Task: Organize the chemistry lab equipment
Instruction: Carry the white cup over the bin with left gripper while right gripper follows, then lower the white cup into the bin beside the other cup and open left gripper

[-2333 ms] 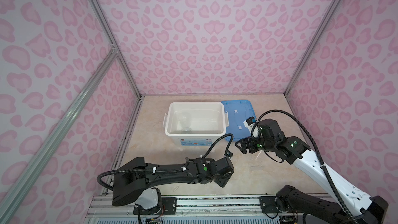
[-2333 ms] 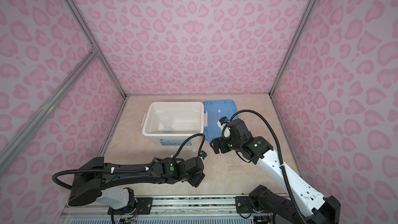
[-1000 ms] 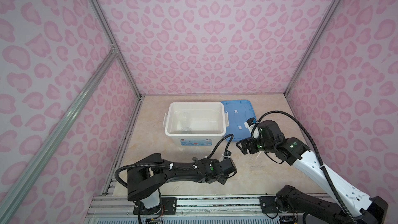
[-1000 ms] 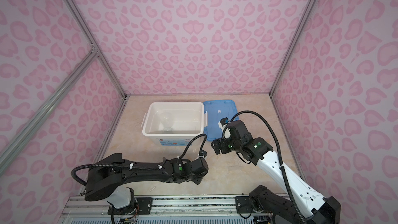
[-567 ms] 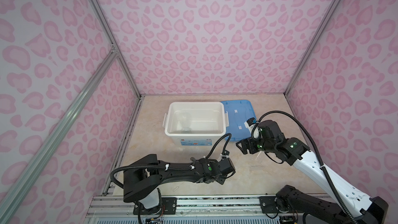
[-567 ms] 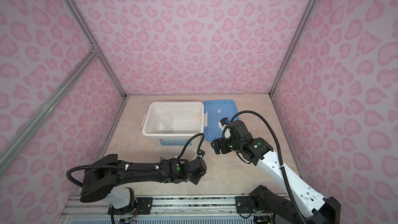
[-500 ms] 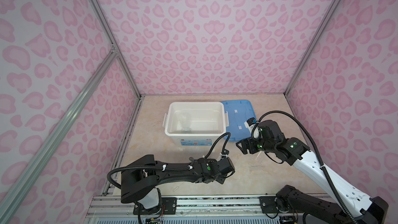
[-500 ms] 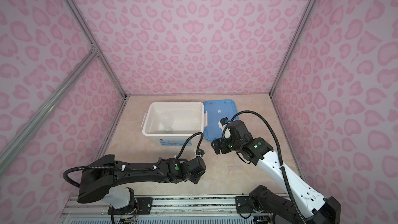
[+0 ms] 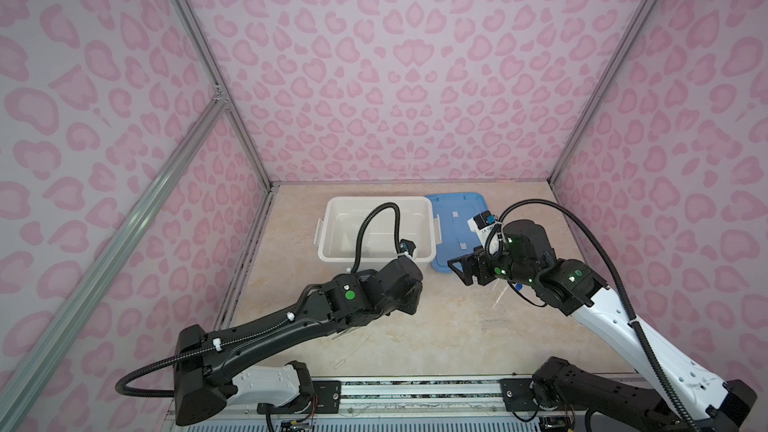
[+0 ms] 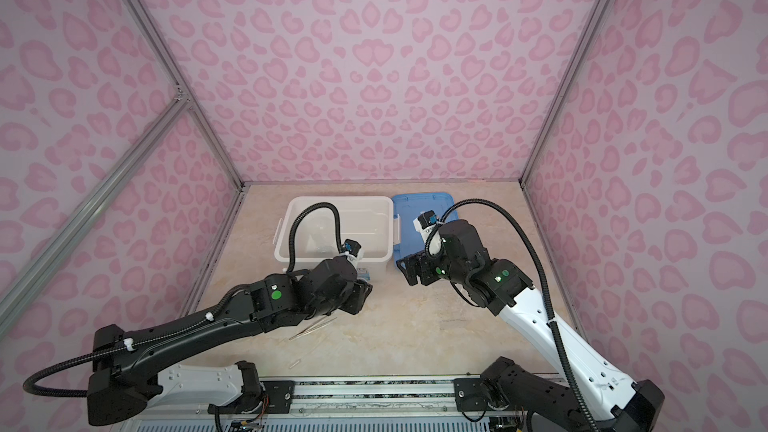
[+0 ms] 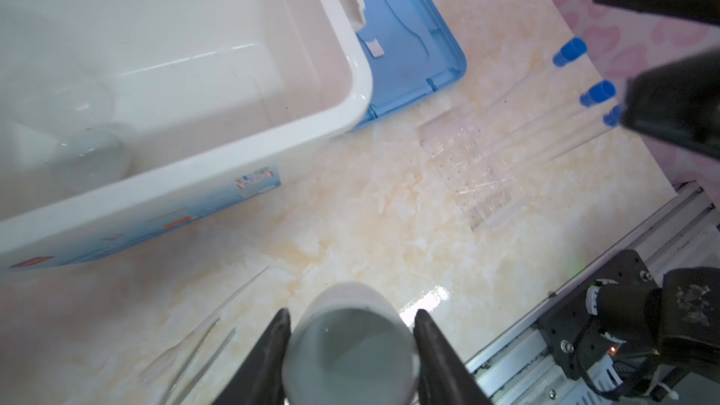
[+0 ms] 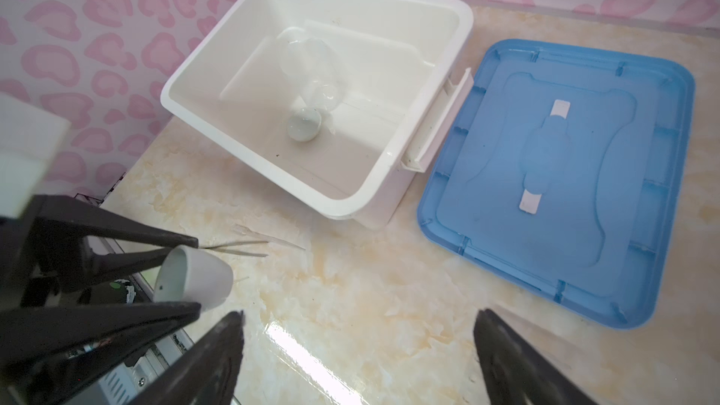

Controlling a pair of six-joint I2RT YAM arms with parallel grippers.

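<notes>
Finding: the left gripper (image 11: 350, 313) is clamped across a small white cup (image 12: 198, 278), smooth, round-mouthed and tapered. The cup is tipped on its side above the glossy marbled table (image 12: 350, 274), short of the white plastic bin (image 11: 360, 83). The right gripper (image 12: 358, 317) stands with jaws wide apart near the ribbed blue lid (image 12: 565, 188). Thin metal tweezers (image 10: 313, 328) lie flat on the table. Against half a second earlier, the left arm is higher and nearer the bin; the right arm is a little higher too.

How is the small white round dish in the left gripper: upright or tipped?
Tipped: the small white round dish lies sideways in the left gripper, open mouth facing back toward the wrist.
</notes>
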